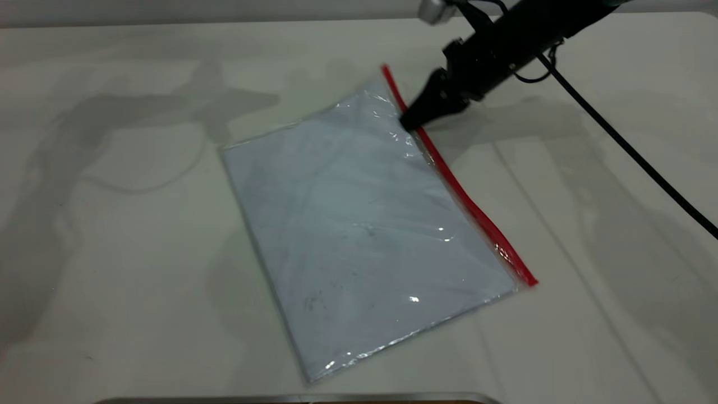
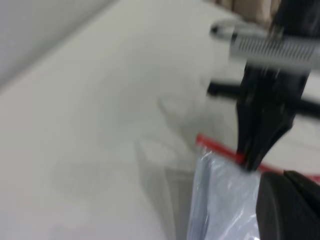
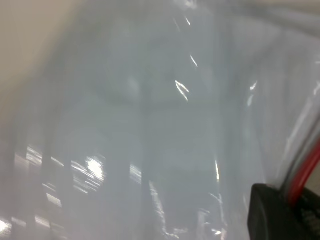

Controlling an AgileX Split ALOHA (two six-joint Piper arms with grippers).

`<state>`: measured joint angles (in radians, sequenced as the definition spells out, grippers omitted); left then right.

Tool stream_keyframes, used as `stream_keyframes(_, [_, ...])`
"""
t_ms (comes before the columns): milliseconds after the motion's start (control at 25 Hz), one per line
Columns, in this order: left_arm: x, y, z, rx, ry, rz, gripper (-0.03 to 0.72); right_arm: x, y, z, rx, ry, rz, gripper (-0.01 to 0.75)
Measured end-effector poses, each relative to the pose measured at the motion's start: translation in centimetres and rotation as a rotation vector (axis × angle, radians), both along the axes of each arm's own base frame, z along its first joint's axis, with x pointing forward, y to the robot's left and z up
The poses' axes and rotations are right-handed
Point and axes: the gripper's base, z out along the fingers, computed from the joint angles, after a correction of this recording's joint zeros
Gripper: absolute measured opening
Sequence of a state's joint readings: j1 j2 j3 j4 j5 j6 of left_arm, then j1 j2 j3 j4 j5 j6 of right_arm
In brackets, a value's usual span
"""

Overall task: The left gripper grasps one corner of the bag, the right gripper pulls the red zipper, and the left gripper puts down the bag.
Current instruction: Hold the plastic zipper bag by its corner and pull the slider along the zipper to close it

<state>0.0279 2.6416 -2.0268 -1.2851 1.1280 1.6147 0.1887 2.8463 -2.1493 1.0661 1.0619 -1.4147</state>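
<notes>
The bag lies on the white table, a clear bluish pouch with the red zipper along its right long edge. My right gripper, trailing a black cable, has its tips pressed together on the zipper near the far corner of the bag. In the right wrist view the red zipper runs between its fingers over the bag. The left arm is outside the exterior view. In the left wrist view one dark finger sits beside the bag, facing the right gripper on the zipper.
The right arm's thick cable runs off across the table to the right. A metal edge lies along the table's front. The bag's near red corner lies flat on the table.
</notes>
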Motion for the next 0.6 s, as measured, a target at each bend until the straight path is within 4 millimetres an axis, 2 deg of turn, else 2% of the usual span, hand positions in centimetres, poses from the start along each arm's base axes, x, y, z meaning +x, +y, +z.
stream_keyframes(160, [-0.6, 0.3, -2.6, 0.068, 0.130, -0.005, 0.035, 0.8, 1.4, 2.9, 0.159, -0.035, 0.031, 0.046])
stream_keyframes(280, [-0.8, 0.3, -3.3, 0.076, 0.178, 0.003, 0.105, 1.5, 2.4, 4.9, 0.212, -0.091, 0.038, 0.046])
stream_keyframes(400, [-0.8, 0.3, -3.3, 0.074, 0.185, 0.002, 0.239, 1.5, 3.6, 5.8, 0.224, -0.118, 0.058, 0.046])
stream_keyframes(520, [-0.9, 0.3, -3.2, 0.070, 0.189, -0.002, 0.401, 0.8, 5.1, 5.6, 0.200, -0.120, 0.105, 0.046])
stream_keyframes(600, [-0.9, 0.2, -3.2, 0.064, 0.195, -0.011, 0.481, 0.3, 6.1, 5.4, 0.185, -0.121, 0.136, 0.046])
